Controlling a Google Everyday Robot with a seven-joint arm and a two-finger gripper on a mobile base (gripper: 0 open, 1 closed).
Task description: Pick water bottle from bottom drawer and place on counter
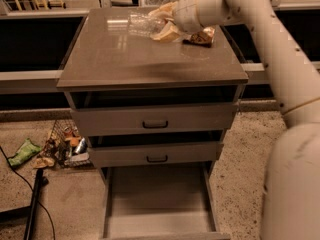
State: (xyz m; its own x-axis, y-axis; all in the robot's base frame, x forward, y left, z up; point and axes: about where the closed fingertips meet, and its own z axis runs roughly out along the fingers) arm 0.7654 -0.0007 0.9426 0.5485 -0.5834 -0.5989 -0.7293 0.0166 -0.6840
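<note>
Over the far part of the smooth, glossy grey-brown counter (150, 59), the robot's gripper (160, 24) hangs at the end of a thick white arm (280, 59) that reaches in from the right. Its two tan fingers (167, 33) are closed around one end of the small clear, crinkled plastic water bottle (141, 24), which lies on its side and points left. Whether the water bottle touches the counter or is just above it cannot be told. Just right of the gripper, a dark, flat packet (200, 37) lies on the counter. Below, two shallow grey-brown drawers with dark handles (155, 120) sit slightly open. Nearest, the deep grey bottom drawer (155, 204) stands wide open, showing its plain flat floor. Left of the cabinet, on the speckled floor, sit a crumpled green wrapper (24, 151) and a small wire basket of litter (67, 144).
</note>
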